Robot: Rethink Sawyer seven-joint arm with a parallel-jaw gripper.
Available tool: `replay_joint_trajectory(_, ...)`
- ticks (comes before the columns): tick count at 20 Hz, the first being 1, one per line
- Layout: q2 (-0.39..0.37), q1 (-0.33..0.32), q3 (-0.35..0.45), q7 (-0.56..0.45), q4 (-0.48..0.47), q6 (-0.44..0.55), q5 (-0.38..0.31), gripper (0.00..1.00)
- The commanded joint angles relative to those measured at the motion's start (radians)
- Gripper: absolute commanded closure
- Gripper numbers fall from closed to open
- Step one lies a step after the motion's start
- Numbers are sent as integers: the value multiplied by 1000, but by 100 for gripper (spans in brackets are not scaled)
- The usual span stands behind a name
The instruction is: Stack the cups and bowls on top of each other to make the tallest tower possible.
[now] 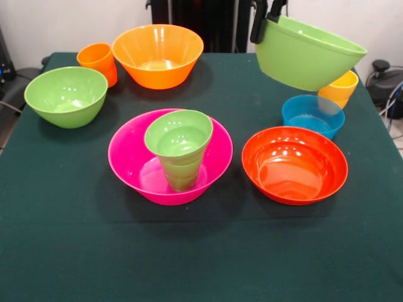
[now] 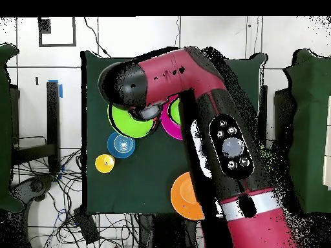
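Note:
My gripper [image 1: 265, 22] is shut on the left rim of a large light green bowl [image 1: 308, 55], which hangs tilted in the air above the table's right rear; from overhead this bowl [image 2: 126, 123] shows under the arm's wrist. The big pink bowl [image 1: 135, 160] sits mid-table and holds the tower: a green cup with a second green cup [image 1: 179, 135] tipped on top. Behind the lifted bowl stands the yellow cup [image 1: 343, 88], with the blue bowl [image 1: 313, 115] in front of it. In the overhead view the gripper is partly hidden by the arm.
A red-orange bowl [image 1: 295, 165] lies right of the pink one. At the back left are an orange bowl [image 1: 157, 55], an orange cup [image 1: 97, 61] and a second light green bowl [image 1: 66, 95]. The arm [image 2: 213, 129] covers much of the table from overhead.

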Motion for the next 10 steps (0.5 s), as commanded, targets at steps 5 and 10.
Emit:
replay_joint_trajectory(5, 35, -18, 67, -439, -184, 204, -64, 100)
replay_joint_trajectory(10, 79, -30, 58, -477, -225, 228, -88, 100)
